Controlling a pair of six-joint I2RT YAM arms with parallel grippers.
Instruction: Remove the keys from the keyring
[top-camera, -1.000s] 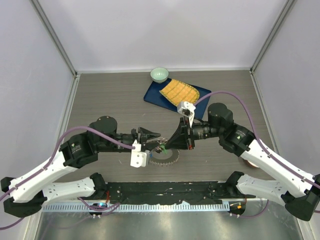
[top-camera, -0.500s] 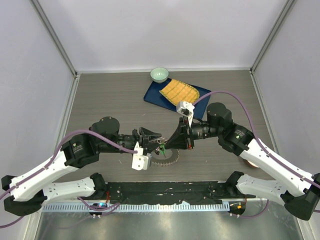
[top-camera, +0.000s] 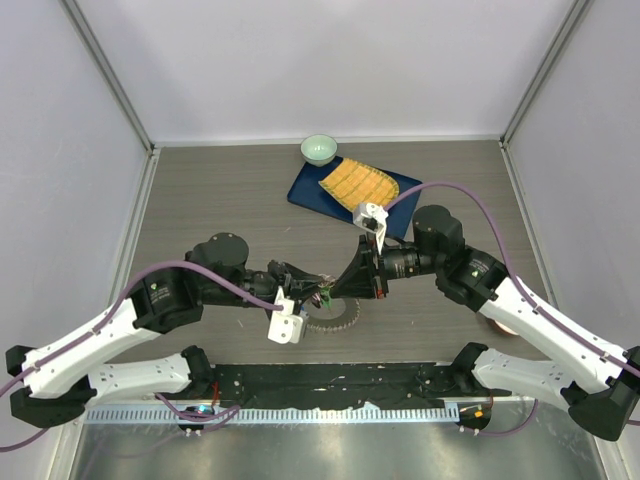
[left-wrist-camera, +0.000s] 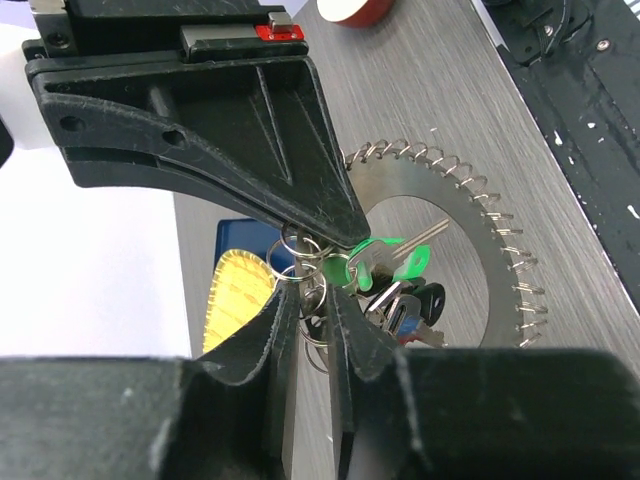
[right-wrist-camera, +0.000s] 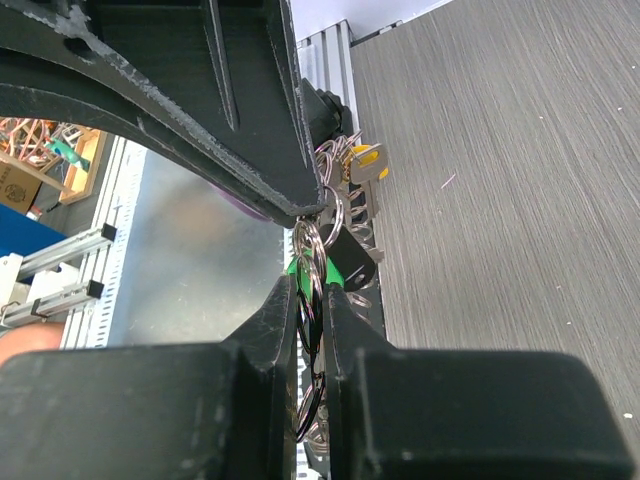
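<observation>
One bunch of keys (left-wrist-camera: 398, 292) hangs between my two grippers, well above the table (top-camera: 220, 200). In it I count one green head, two black heads and, in the right wrist view, one yellow head. The rest overlap too much to count. They hang from a few small wire loops (left-wrist-camera: 300, 262). One keyring (left-wrist-camera: 480, 250), a flat ring fringed with little wire rings, lies on the table under the bunch. I cannot tell if the two are joined.

My right gripper (right-wrist-camera: 310, 300) is clamped on the loops. My left gripper (left-wrist-camera: 310, 300) meets it tip to tip, its fingers (left-wrist-camera: 262, 335) nearly together around the same loops. I cannot tell whether they pinch.

Farther back are one bowl (top-camera: 319, 149) and one blue tray (top-camera: 303, 191).
</observation>
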